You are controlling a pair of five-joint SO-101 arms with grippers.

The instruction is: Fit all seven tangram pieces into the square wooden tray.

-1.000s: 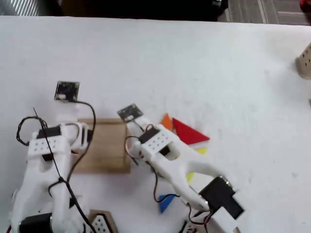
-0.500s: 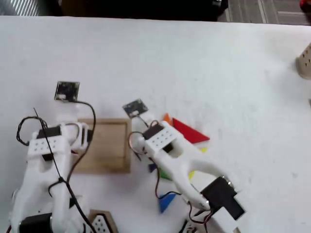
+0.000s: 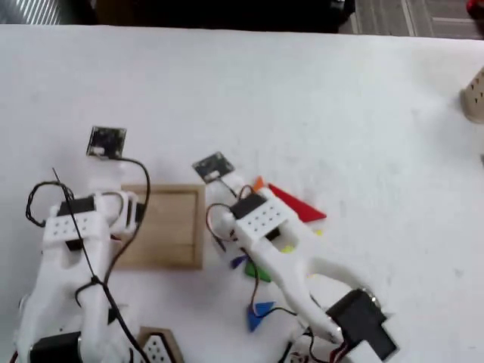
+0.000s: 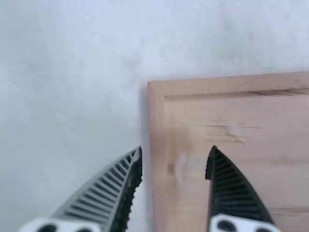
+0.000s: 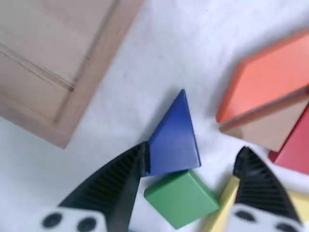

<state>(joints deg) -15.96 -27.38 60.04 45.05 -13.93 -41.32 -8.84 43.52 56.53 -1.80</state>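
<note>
The square wooden tray [image 3: 172, 227] lies on the white table between the two arms, with no piece visible inside it [image 4: 231, 121]. My left gripper [image 4: 175, 164] is open, its fingers straddling the tray's rim near one corner. My right gripper [image 5: 193, 166] is open above a cluster of pieces: a dark blue triangle [image 5: 174, 137], a green block [image 5: 181, 198], an orange piece [image 5: 263, 89], a red piece [image 5: 294, 150] and a yellow piece [image 5: 219, 215]. In the high view the right arm covers most of that cluster; the red triangle [image 3: 299, 206] and a separate blue triangle [image 3: 259, 314] show beside it.
A pale pegged object [image 3: 475, 94] stands at the table's far right edge. A small wooden block [image 3: 159, 344] lies near the front between the arm bases. Cables hang along both arms. The back half of the table is bare white surface.
The right arm has swung away from the tray's edge toward the piece cluster, uncovering the tray's right side. The left arm has stayed put.
</note>
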